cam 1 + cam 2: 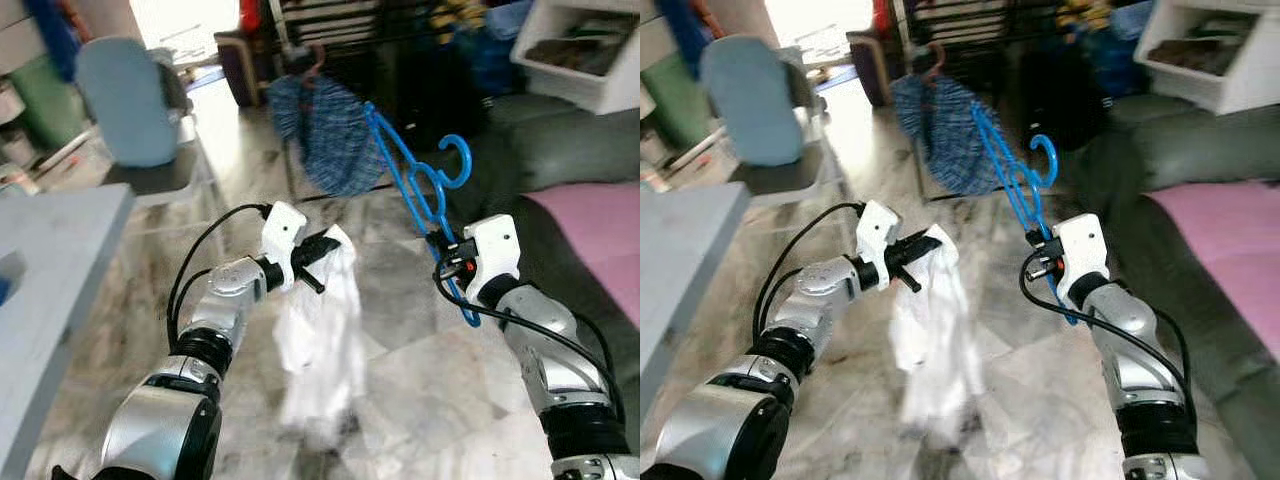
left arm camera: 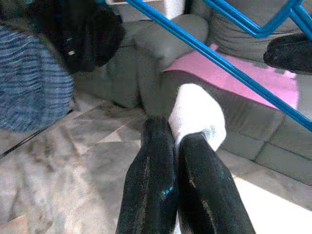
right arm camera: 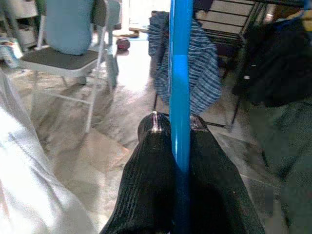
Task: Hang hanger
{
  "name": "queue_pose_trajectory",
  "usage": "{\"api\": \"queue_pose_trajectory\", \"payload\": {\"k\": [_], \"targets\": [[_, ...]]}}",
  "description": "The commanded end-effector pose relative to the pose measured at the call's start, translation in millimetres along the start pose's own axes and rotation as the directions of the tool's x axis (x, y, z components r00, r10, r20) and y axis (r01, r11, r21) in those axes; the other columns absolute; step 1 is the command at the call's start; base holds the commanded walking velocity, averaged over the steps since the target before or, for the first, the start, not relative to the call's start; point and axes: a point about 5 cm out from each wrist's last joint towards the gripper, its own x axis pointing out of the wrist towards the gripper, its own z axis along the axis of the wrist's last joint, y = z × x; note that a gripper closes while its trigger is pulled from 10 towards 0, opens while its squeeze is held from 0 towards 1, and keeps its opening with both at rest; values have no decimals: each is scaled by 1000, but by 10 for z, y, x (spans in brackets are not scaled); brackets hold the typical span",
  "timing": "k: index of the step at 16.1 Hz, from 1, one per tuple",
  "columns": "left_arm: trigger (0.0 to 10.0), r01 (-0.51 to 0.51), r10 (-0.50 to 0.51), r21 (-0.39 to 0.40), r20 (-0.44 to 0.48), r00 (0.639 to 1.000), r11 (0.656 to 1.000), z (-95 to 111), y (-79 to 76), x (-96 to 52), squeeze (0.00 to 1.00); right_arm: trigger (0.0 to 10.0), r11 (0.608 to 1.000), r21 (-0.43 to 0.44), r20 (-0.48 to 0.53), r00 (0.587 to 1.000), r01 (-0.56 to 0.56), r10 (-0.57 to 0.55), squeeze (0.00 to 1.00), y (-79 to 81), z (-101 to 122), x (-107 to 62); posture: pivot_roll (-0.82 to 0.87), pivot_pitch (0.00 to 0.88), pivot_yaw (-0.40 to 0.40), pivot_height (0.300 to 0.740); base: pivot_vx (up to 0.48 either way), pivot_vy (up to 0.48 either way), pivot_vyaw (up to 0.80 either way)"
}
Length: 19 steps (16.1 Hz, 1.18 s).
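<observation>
A blue plastic hanger (image 1: 415,185) is held up in front of me, its hook (image 1: 456,158) pointing up and to the right. My right gripper (image 1: 440,246) is shut on the hanger's lower bar (image 3: 180,97). My left gripper (image 1: 325,247) is shut on a white cloth (image 1: 322,340), which hangs down limp toward the floor. In the left wrist view the cloth's corner (image 2: 197,114) sticks out between the black fingers (image 2: 156,180), with the hanger's bar (image 2: 219,61) passing just beyond it.
A blue striped garment (image 1: 335,130) hangs on a dark rack (image 1: 330,30) ahead. A folding chair (image 1: 135,110) stands at the left, a grey table (image 1: 50,270) nearer left. A grey sofa with a pink mat (image 1: 595,235) lies at the right. Marble floor (image 1: 420,380) below.
</observation>
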Motion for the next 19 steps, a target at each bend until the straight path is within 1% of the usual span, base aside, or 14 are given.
{"api": "queue_pose_trajectory", "payload": {"k": [1,5,13,15,17,18,19], "targets": [[10000,-5,4,24,22,1000,1000,77,33,-4,0,10000,1000,-9,9,1000,-16,16,0,18,43,30,-181,0,80,740,266,0,-550],[10000,-4,4,28,19,1000,1000,78,35,-6,0,10000,1000,-12,8,1000,-22,22,0,22,44,35,-181,0,79,740,270,0,-495],[10000,8,-8,40,7,1000,999,56,20,-11,0,10000,999,-12,1,1000,-31,31,0,32,23,11,-184,0,79,740,263,0,0],[10000,31,-32,53,17,999,998,52,-6,-20,0,10000,999,-12,0,999,-34,34,0,34,19,10,-184,0,79,740,0,0,0],[10000,78,-77,144,-11,997,987,62,-8,-52,0,10000,999,-14,-2,999,-39,39,0,36,18,6,-184,0,78,740,0,0,0],[10000,100,-96,169,-31,995,981,67,9,-72,0,10000,999,-16,-4,999,-39,38,0,31,15,3,-180,0,75,740,0,0,0],[10000,162,-142,271,-94,985,949,70,26,-115,0,10000,999,-19,-6,999,-41,41,0,19,15,-1,-179,0,74,740,0,0,0]]}}
